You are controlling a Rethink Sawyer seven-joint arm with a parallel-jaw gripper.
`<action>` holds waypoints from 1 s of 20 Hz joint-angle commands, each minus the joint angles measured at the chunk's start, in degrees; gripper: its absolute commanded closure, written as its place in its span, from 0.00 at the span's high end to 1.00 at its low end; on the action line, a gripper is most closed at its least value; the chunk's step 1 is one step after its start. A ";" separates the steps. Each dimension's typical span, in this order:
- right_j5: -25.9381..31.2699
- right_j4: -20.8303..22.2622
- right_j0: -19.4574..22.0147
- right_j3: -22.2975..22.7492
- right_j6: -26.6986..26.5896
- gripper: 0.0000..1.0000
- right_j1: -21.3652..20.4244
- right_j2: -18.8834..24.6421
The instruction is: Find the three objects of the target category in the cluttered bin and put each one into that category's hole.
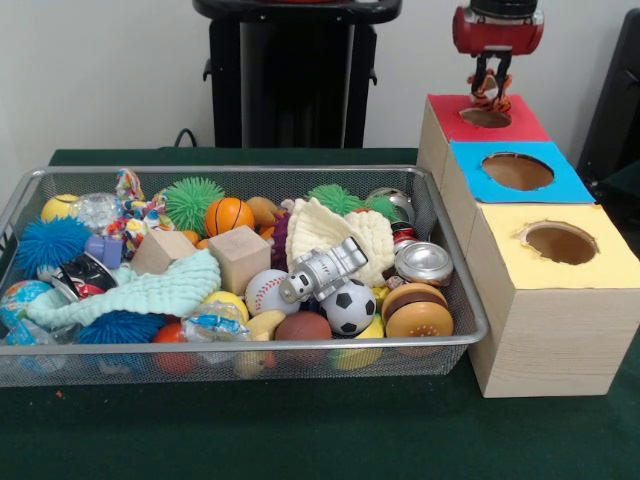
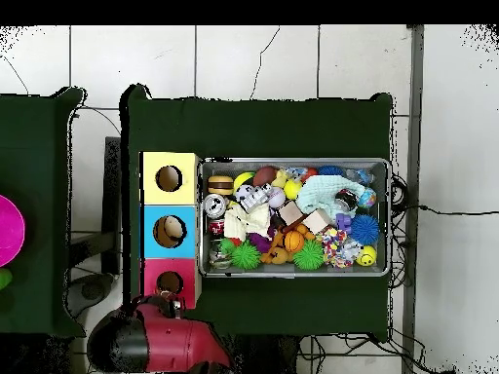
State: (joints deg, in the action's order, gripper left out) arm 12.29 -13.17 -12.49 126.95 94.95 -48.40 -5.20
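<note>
Orange toy: the gripper (image 1: 489,84) holds a small orange toy with black stripes (image 1: 489,93) between its fingertips, right above the hole of the red-topped box (image 1: 486,117).
Toy axis: it hangs from the tips, long side up and down, lower end toward the hole; more I cannot tell.
Front view only: it shows the held toy; from above, the red arm (image 2: 161,336) covers the toy there.
Overhead view only: something pale lies inside the blue-topped box's hole (image 2: 171,230); the front view shows only the hole's light-brown inside there.
Yellow-topped box (image 1: 560,243): farthest from the gripper in the row, hole looks dark.
Wire-mesh bin (image 1: 455,268): just beside the boxes, below the gripper in the front view, full of balls, wooden blocks, cloths and a tin can (image 1: 423,262).
</note>
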 commanded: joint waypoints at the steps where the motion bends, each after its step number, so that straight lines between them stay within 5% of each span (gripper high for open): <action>1: -2.25 4.95 -3.74 -8.71 6.53 0.00 8.35 -6.49; 7: -2.96 5.71 -1.24 -8.62 6.87 0.00 7.03 -4.06; 8: -4.24 5.67 -0.19 -7.70 7.89 1.00 6.84 -2.79; 20: -5.16 5.19 1.18 -6.69 8.31 1.00 5.26 -1.92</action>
State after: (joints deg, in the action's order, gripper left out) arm 7.34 -9.40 -12.84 123.23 94.96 -45.38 -9.24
